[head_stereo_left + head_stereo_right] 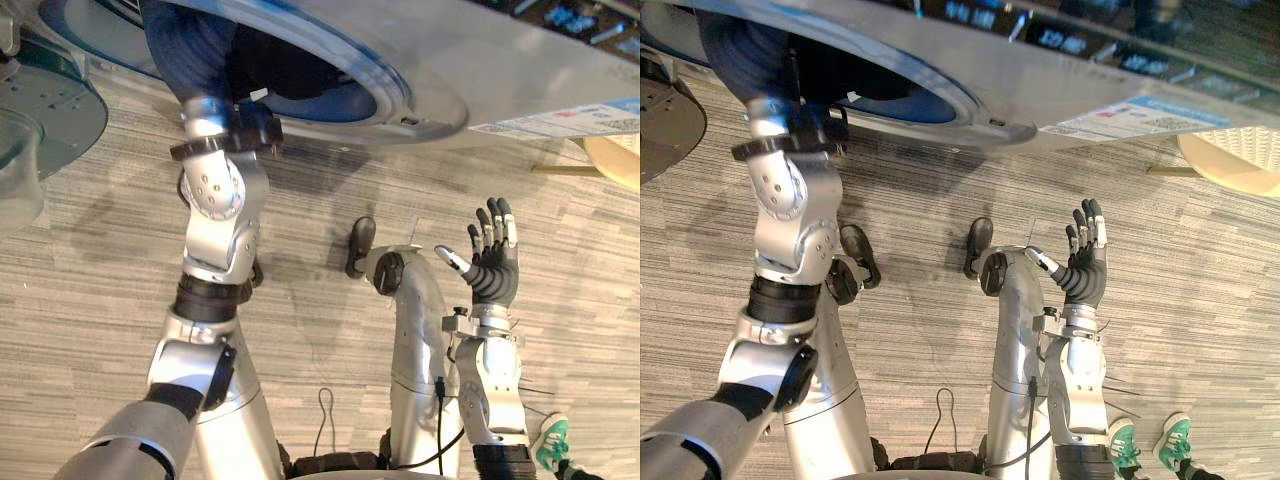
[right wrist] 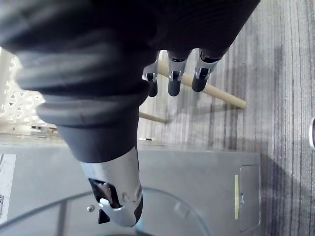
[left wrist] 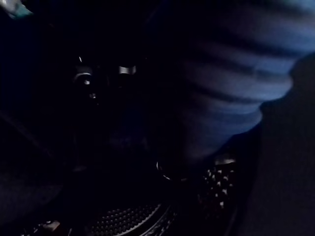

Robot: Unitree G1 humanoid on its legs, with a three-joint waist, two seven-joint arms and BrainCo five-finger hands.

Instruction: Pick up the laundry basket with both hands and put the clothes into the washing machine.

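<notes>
left hand (image 1: 190,55) inside washing machine (image 1: 480,70) port, grip unreadable | right hand (image 1: 492,265) spread wide over open floor (image 1: 585,310) | laundry basket (image 1: 1240,160) cropped, far right, axis unreadable

Grey washing machine (image 1: 500,60), streaked grey floor (image 1: 90,300)

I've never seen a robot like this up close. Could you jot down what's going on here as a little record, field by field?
left hand: reaching into the washing machine through its round opening
right hand: open, raised above the floor, holding nothing
machine door: swung open at the robot's left
laundry basket: at the robot's right, apart from both hands
drum: too dark to tell what lies inside
bystander: a person's green shoes
</notes>
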